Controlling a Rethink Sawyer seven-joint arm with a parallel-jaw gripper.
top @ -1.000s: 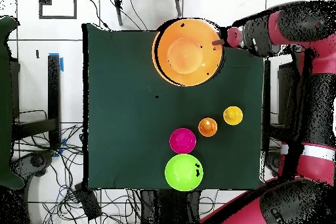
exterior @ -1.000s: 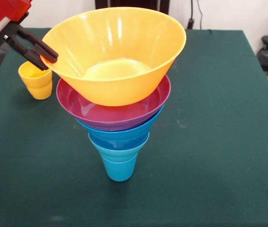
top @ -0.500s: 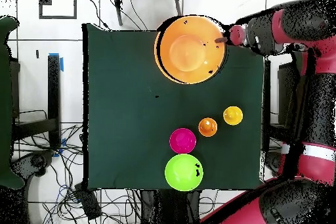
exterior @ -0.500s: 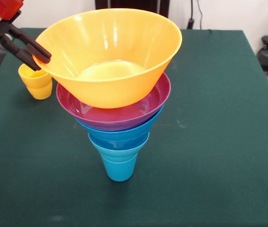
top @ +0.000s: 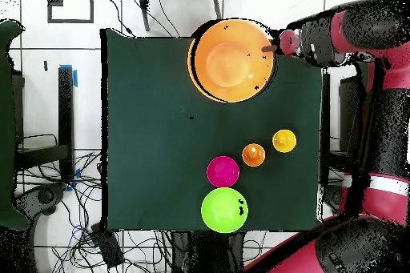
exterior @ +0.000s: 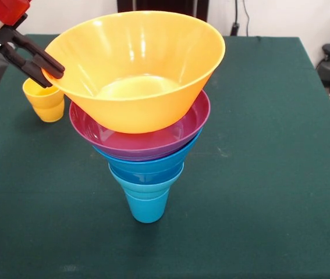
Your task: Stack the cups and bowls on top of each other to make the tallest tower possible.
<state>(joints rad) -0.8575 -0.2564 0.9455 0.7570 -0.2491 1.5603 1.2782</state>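
The tower stands mid-table in the front view: a blue cup (exterior: 147, 208) as base, blue bowls (exterior: 147, 167) and a purple bowl (exterior: 144, 142), with the big yellow-orange bowl (exterior: 144, 87) held above it. My gripper (exterior: 53, 70) is shut on the yellow-orange bowl's left rim. The bowl is held above the purple one, slightly tilted. A yellow cup (exterior: 45, 102) stands behind my gripper. In the overhead view the gripper (top: 271, 47) pinches the rim of the yellow-orange bowl (top: 232, 60). The yellow cup (top: 284, 140) and orange cup (top: 253, 154) stand apart from it.
A pink bowl (top: 223, 171) and a green bowl (top: 223, 210) sit on the green table (top: 144, 126) near the robot's side. My arm (top: 344, 34) reaches in from the right in the overhead view. Cables lie on the floor around the table.
My gripper and the yellow-orange bowl's rim have shifted a little to the left in the front view, and the bowl sits more level. Little has moved in the last half second.
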